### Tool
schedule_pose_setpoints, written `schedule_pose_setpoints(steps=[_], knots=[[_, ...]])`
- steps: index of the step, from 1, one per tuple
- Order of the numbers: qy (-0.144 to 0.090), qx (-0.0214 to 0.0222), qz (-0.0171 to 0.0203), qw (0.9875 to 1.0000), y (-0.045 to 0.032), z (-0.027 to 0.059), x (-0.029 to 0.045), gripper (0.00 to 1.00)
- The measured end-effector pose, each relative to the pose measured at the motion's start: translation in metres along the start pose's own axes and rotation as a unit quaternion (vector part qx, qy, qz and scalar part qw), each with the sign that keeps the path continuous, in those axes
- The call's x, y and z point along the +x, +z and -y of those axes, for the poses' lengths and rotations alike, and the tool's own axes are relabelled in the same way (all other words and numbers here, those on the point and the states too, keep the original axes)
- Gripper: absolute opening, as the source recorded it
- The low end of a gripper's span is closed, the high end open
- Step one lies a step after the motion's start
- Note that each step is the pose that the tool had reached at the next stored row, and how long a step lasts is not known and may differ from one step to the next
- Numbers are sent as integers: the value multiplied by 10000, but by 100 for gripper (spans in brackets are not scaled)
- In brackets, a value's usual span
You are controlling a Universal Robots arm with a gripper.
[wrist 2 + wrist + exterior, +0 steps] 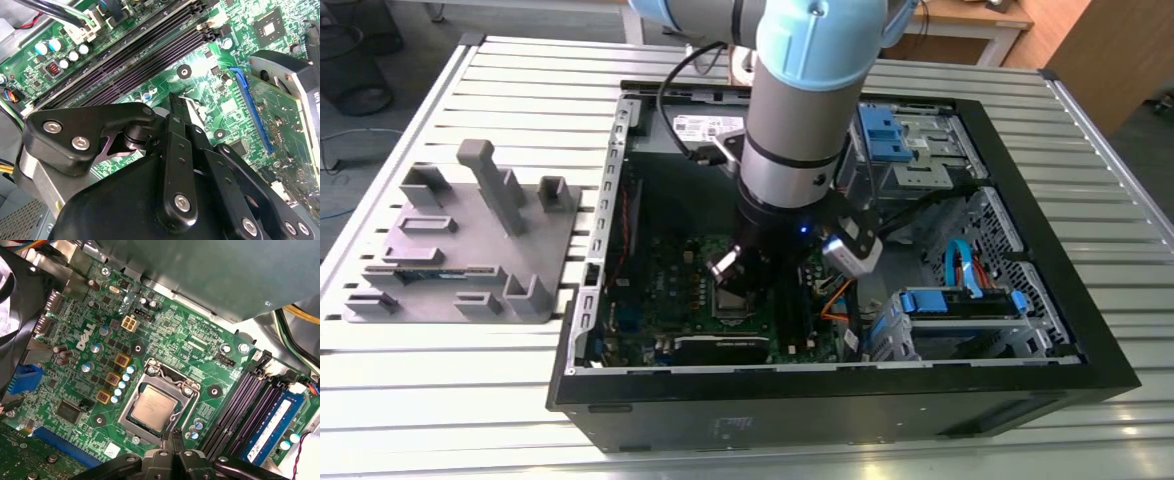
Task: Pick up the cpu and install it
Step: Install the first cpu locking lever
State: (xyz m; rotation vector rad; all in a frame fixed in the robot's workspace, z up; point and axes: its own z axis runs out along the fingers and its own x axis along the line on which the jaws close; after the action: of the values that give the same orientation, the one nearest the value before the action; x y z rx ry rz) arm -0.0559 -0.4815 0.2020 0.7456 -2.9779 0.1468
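The cpu, a small square chip with a silver-grey top, lies flat inside the metal socket frame on the green motherboard. In the first wrist view my gripper hovers just beside the socket's edge, its two dark fingers pressed together with nothing between them. In the second wrist view the fingertips meet over the board close to the socket. In the exterior view the gripper reaches down into the open computer case, low over the motherboard's middle.
Dark memory slots run next to the socket, with one blue memory stick seated. A graphics card sits close by. Blue drive bays and cables fill the case's right side. A grey fixture stands on the slatted table.
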Motion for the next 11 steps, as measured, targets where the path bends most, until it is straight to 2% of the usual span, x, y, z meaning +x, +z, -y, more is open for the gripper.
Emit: schedule_pose_setpoints(steps=[11], knots=[[71, 21, -17, 10000, 60, 32, -11, 11]])
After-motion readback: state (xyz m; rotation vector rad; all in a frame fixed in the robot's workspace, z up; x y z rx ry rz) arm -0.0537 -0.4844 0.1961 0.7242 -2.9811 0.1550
